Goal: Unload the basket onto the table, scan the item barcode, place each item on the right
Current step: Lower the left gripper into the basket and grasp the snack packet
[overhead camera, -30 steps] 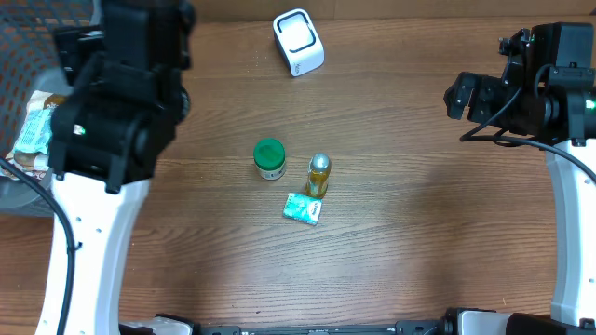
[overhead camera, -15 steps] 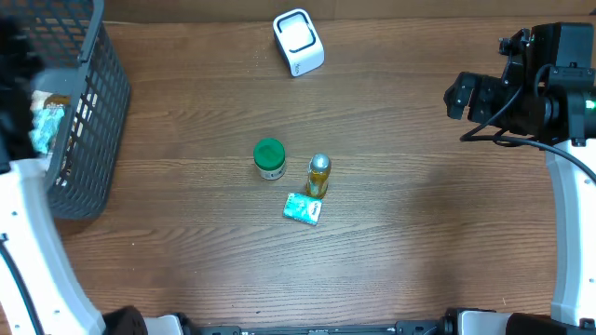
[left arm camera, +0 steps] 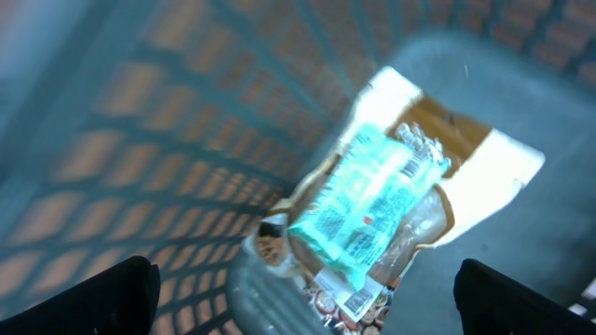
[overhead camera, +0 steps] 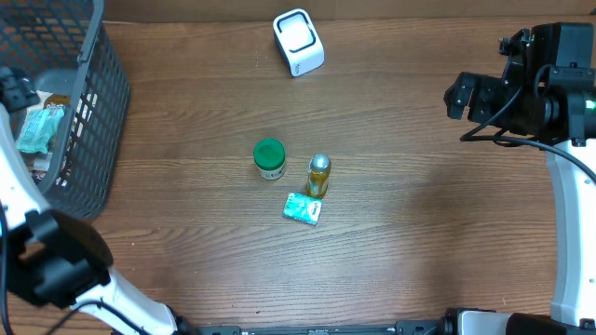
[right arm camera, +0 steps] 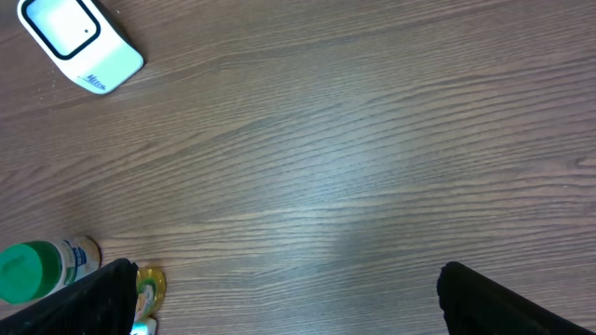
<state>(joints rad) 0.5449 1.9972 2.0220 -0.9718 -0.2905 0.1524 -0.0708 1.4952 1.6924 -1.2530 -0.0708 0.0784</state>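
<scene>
- On the counter [overhead camera: 419, 242] I see three items clustered near the middle: a green-lidded jar [overhead camera: 269, 158], a silver-capped bottle [overhead camera: 318, 175] just to its right, and a teal packet [overhead camera: 303, 208] just in front of the two.
- The jar and bottle seem to stand upright, caps up, so their long axes are vertical.
- The packet lies flat. Its long axis runs across the counter, with the right end angled slightly toward me.
- The white scanner [overhead camera: 298, 42] sits near the far edge, well apart from the items. Its window faces up and its long axis runs far to near, the near end skewed right.
- The left jaws are spread wide over the mesh basket [overhead camera: 93, 121], gripping nothing. Below them I see a blurred turquoise wrapper [left arm camera: 372, 205] lying on other goods.
- The right jaws are also wide apart and empty, over bare counter well right of the cluster.
</scene>
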